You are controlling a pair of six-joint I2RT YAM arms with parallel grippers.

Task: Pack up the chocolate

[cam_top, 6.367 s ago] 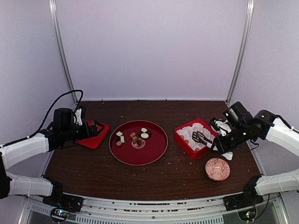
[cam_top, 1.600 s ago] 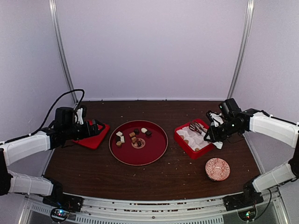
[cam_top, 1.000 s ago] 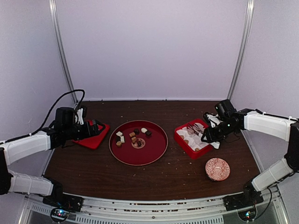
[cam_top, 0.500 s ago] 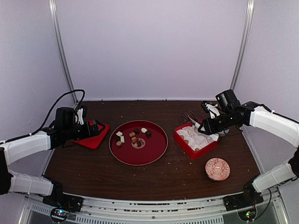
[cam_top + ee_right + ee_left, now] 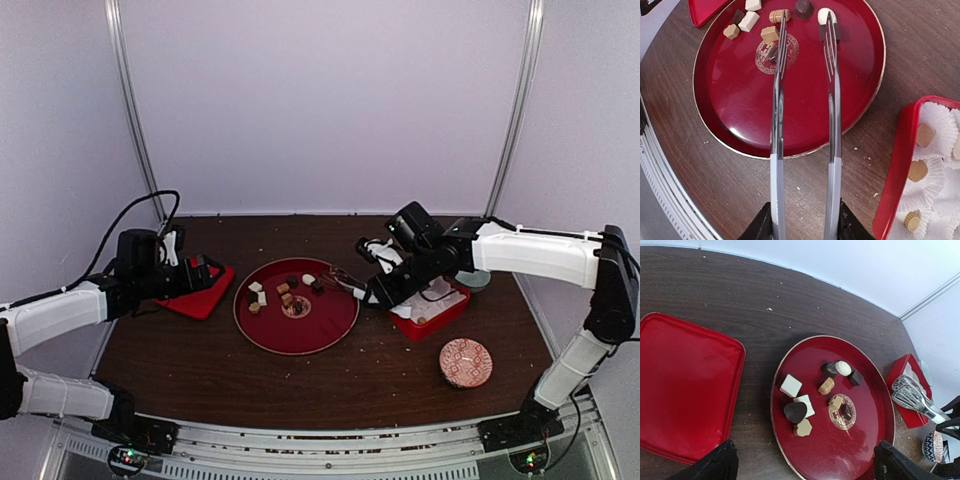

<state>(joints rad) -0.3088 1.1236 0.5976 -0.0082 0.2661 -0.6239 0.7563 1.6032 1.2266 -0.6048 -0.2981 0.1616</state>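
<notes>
Dark wood table [image 5: 300, 385] carries a round red tray [image 5: 290, 350], with the chocolate [image 5: 285, 292] clustered on its far half. Over the tray's right side, the right gripper [image 5: 378, 290] is clamped on steel tongs [image 5: 345, 283], their tips apart by the candies. Left of the tray, the left gripper [image 5: 205, 272] gapes wide.

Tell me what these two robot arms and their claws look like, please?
The left arm and the right arm are smooth white shells joined by chunky black joints. The left gripper and the right gripper are black, each with two fingers. A thin black cable loops above the left arm's wrist. Small coloured lights glow at the bases.
</notes>
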